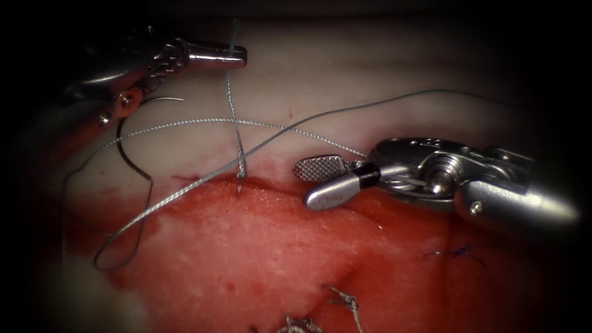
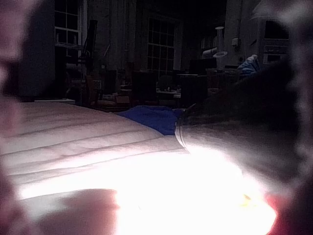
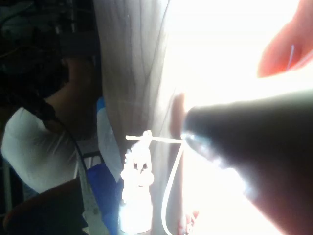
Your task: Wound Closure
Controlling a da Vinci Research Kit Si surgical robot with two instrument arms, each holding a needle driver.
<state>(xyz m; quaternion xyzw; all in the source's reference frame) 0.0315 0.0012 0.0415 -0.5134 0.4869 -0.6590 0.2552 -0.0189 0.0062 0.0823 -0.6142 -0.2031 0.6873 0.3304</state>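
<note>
My left tool [image 1: 237, 57] grips the thread [image 1: 232, 117] above the tissue [image 1: 259, 246]. My right tool [image 1: 324, 179], jaws apart, holds nothing; the needle [image 1: 132, 161] lies loose left of it.

Colours and patterns around the cut

I see the tissue [image 1: 345, 74] pale cream above the cut [image 1: 271, 185] and soaked red with fluid [image 1: 259, 246] below it, mottled with lighter pink patches. My thread [image 1: 185, 123] is silver-grey with a twisted, rope-like pattern; the needle [image 1: 132, 157] left of the cut is dark grey. Both tools are shiny silver: the right tool [image 1: 324, 179] has a cross-hatched upper jaw face and a black band behind its lower jaw, the left tool [image 1: 237, 57] a copper-coloured pin. A dark blue thread end [image 1: 456, 251] lies right of the cut.
</note>
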